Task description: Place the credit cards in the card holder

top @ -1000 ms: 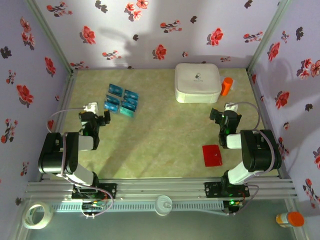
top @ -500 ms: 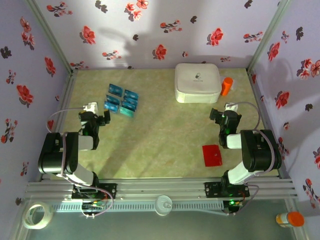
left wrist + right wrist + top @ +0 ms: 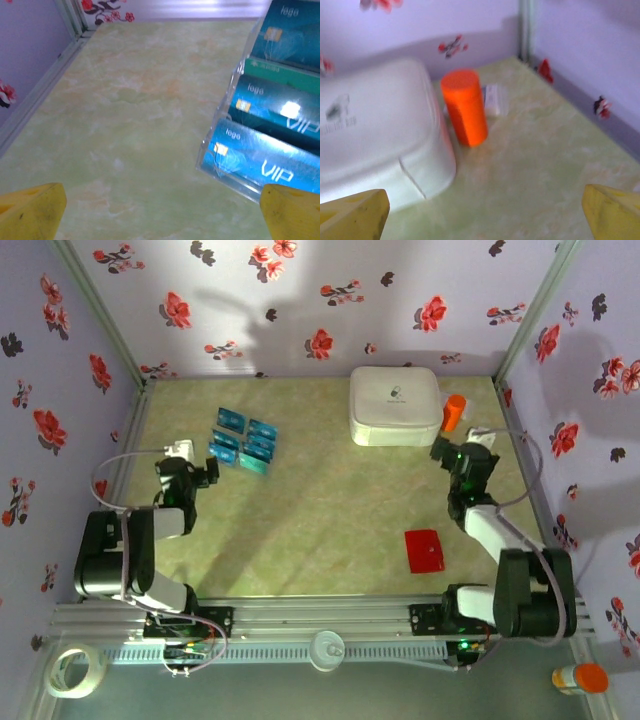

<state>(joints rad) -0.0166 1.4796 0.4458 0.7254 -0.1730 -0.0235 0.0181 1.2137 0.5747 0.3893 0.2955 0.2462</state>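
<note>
**Both grippers released, cards and holder apart**

At the left, the left gripper (image 3: 206, 472) hangs spread wide and empty over the pale green surface (image 3: 320, 505). Its yellow fingertips (image 3: 31, 207) sit at either side of the left wrist view. Just beyond it and to its right lie the credit cards (image 3: 243, 441), blue and teal, overlapping in rows with clear plastic edging (image 3: 270, 125). Right of centre, near the front edge, the red card holder (image 3: 425, 551) lies flat and closed, well apart from the cards. At the back stands a white rounded box (image 3: 395, 405) with an upright orange cylinder (image 3: 465, 107) just beside it. The right gripper (image 3: 447, 448) faces these, spread wide and holding nothing.
</note>
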